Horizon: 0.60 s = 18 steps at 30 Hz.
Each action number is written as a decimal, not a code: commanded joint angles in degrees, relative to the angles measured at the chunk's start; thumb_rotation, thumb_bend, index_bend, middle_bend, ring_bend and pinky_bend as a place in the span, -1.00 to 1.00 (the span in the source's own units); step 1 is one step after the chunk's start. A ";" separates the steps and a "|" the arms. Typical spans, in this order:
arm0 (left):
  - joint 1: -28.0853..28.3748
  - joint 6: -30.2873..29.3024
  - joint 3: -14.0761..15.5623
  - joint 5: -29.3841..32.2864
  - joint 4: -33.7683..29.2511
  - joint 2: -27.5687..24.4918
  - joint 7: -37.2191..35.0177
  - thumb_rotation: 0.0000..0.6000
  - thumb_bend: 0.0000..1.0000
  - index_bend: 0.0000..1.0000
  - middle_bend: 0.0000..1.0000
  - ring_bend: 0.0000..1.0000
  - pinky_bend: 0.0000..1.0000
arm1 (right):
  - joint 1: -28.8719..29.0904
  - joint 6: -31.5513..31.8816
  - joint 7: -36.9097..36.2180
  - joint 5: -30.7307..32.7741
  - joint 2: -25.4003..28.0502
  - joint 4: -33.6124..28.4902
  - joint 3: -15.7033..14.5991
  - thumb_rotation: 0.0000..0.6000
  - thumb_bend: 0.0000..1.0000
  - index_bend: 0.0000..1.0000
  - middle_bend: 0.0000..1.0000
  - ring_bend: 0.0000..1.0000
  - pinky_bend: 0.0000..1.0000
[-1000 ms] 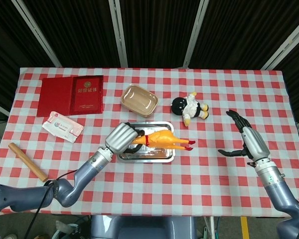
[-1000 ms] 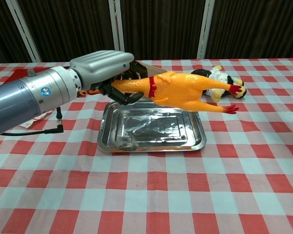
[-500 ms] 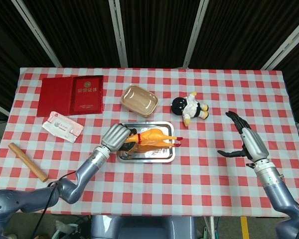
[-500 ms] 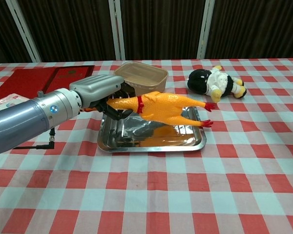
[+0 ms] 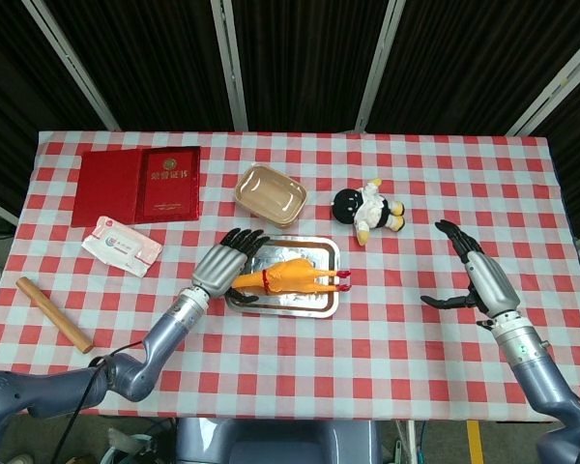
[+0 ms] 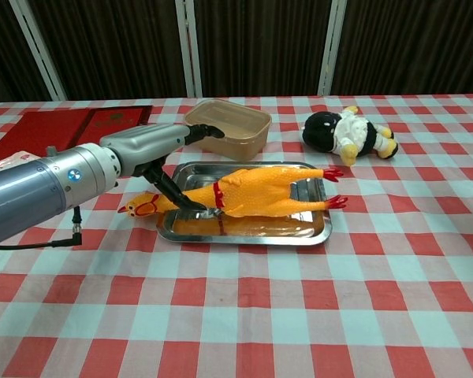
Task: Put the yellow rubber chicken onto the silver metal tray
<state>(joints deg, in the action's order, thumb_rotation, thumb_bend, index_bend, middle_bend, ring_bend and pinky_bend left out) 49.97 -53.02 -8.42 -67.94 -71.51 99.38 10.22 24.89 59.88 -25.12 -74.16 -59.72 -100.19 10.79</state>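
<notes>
The yellow rubber chicken lies lengthwise in the silver metal tray, red feet to the right and its head hanging over the tray's left rim. My left hand hovers over the chicken's neck end with its fingers spread; one finger reaches down beside the neck, and I see no grip on it. Far to the right my right hand stays open above the tablecloth, holding nothing.
A tan plastic container stands just behind the tray. A panda plush lies at the back right. Red booklets, a white packet and a wooden stick occupy the left side.
The chicken has come down from the air onto the tray. My left hand has spread its fingers and let go of it. The right hand barely moved.
</notes>
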 commanded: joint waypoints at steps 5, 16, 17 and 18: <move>-2.49 -5.04 -0.18 -3.09 -4.87 -3.76 -0.61 1.00 -0.99 -1.00 -0.97 -1.00 -1.00 | -0.17 0.20 -0.36 -0.08 -0.02 0.31 0.13 1.00 -0.82 -1.00 -1.00 -1.00 -0.97; -15.07 -19.42 2.79 -2.41 -21.83 -20.55 3.09 1.00 -0.94 -0.86 -0.86 -1.00 -1.00 | -2.68 5.78 8.11 2.54 -2.24 6.20 -0.27 1.00 -0.82 -1.00 -1.00 -0.95 -0.87; -16.74 -21.26 3.27 -2.58 -22.80 -21.95 2.31 1.00 -0.94 -0.84 -0.85 -1.00 -1.00 | -3.07 6.75 9.59 2.39 -2.54 7.00 -0.53 1.00 -0.82 -1.00 -1.00 -0.95 -0.87; -18.21 -22.89 3.93 -3.33 -23.77 -23.27 1.48 1.00 -0.94 -0.83 -0.85 -1.00 -1.00 | -3.44 7.75 11.09 1.99 -2.92 7.82 -0.85 1.00 -0.82 -1.00 -1.00 -0.96 -0.87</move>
<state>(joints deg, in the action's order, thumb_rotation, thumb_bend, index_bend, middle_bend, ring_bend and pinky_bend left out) 35.83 -71.62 -6.09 -70.66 -92.04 79.47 13.02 22.40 65.84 -16.53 -72.04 -61.66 -94.08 10.47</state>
